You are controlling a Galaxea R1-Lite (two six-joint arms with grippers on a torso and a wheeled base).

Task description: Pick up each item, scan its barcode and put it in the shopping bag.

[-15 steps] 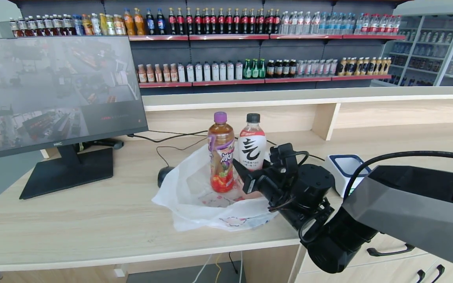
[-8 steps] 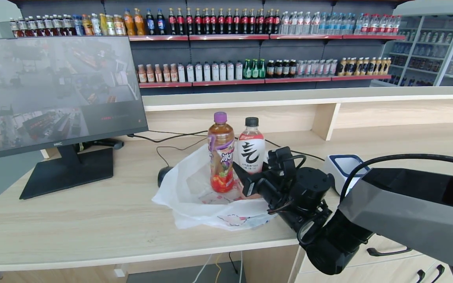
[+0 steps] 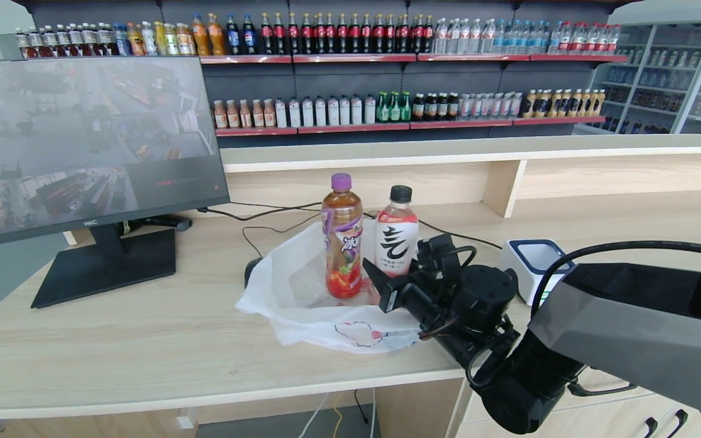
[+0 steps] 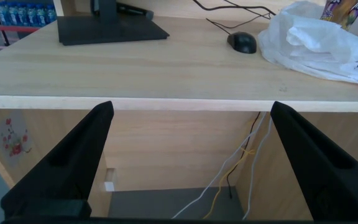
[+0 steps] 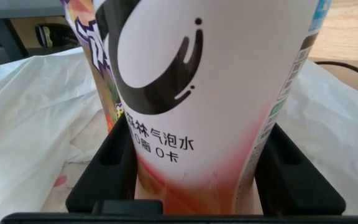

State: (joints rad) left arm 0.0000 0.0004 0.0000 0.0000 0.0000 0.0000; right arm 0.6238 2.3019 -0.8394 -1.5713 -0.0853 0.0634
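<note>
A white bottle with a black cap stands upright over the white shopping bag, right beside a purple-capped tea bottle that stands in the bag. My right gripper is shut on the white bottle's lower half. In the right wrist view the white bottle fills the gap between the black fingers, with the tea bottle and bag behind. My left gripper is open with nothing in it, below the counter's front edge, left of the bag.
A barcode scanner sits on the counter right of the bag. A monitor on a black stand fills the left side. A black mouse and cables lie behind the bag. A raised counter ledge runs along the back.
My right gripper has shifted the white bottle slightly right and lower, beside the tea bottle. The bag's front edge has moved and flattened. The left arm stays put.
</note>
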